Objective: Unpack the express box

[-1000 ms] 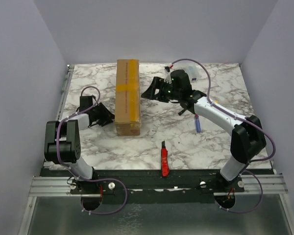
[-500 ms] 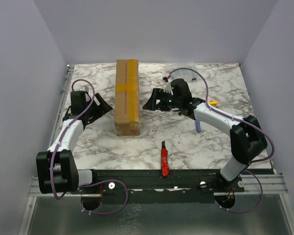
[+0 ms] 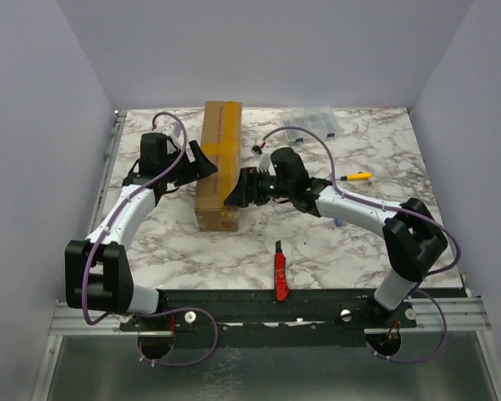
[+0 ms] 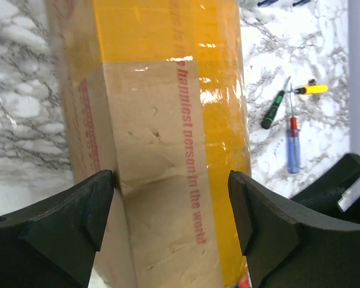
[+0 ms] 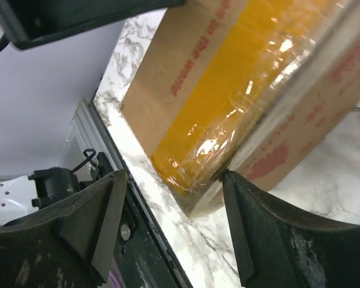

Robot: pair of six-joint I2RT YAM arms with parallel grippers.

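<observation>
Both arms closed in on the express box over the last second: left gripper swung up from beside the near end to the left long side, right gripper came across from the right to the opposite side nearer the front, and the box's far end has skewed slightly right

Box lies flat on the marble table, left of centre, long axis running away from the bases, yellow tape unbroken along the top seam

Left jaws spread wide, box filling the gap in the wrist view; right jaws also apart, framing the near lower corner. No clamp visible on either, pad contact can't be confirmed

Handling, as a judgement: cardboard is stiff enough to push but walls will dent under a hard pinch; glossy tape looks slippery; long body will pivot if held at one end. Best hold is bare cardboard on the long sides, opposed, near mid-length

Red utility knife sits untouched near the front edge
</observation>
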